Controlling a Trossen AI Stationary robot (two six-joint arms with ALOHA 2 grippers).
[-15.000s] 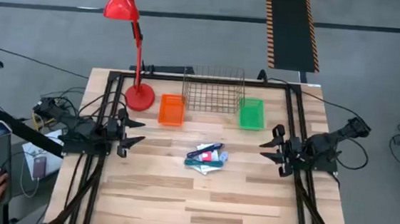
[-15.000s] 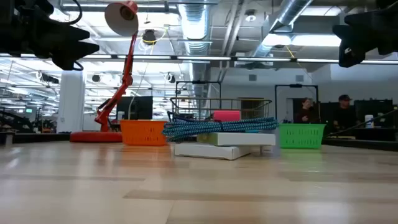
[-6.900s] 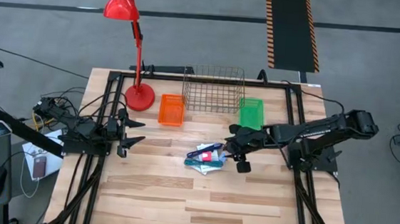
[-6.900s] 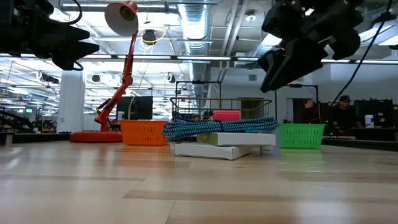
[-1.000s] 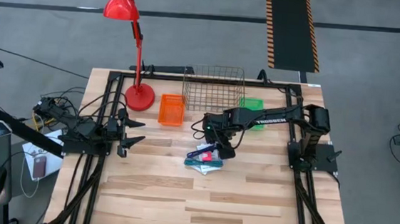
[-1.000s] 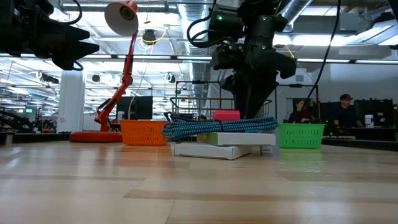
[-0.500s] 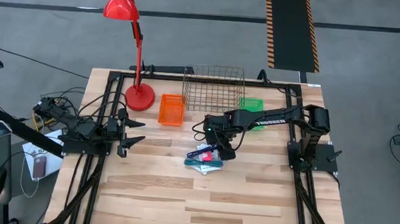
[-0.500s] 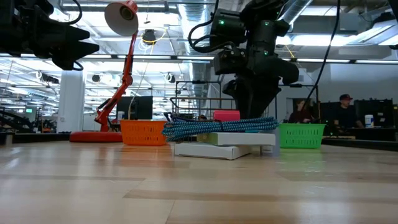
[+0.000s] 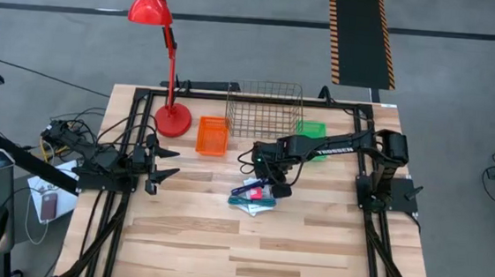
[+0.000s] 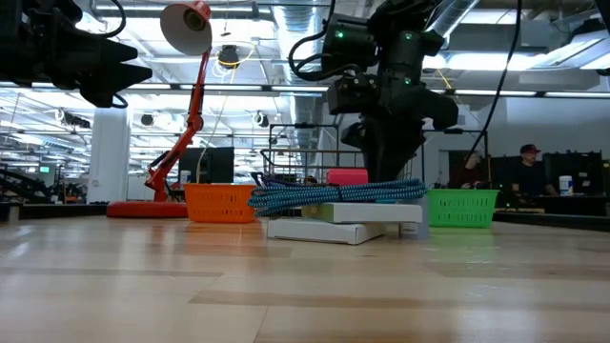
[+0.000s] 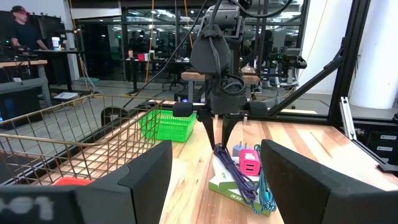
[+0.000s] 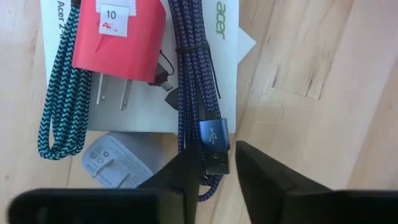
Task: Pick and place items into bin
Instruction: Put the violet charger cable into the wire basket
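The items lie in one pile at mid-table (image 9: 256,195). A flat white packet (image 12: 227,37) sits at the bottom. On it rest a coiled dark blue braided cable (image 12: 193,68), a teal braided cable (image 12: 59,93) and a red plug-in charger (image 12: 121,37). A grey plug (image 12: 118,165) lies beside the packet. My right gripper (image 9: 276,189) stands over the pile's right end, pointing down, closing on the blue cable's plug end. My left gripper (image 9: 175,164) waits open near the table's left side, apart from the pile. My right gripper (image 12: 219,163) is closing on the dark blue cable's USB plug (image 12: 215,134), at the coil's end that reaches past the packet's edge, between its two fingers. The fingers (image 11: 214,134) come from above, pointing down. The coil still lies flat on the white packet, not lifted.
An orange bin (image 9: 212,136), a wire basket (image 9: 265,110) and a green bin (image 9: 311,140) stand in a row along the far side, with a red lamp's base (image 9: 173,120) left of them. Bare wood lies on the near half of the table. People show in the room beyond.
My right gripper has reached across and down to the pile's right end. The items have stayed where they were.
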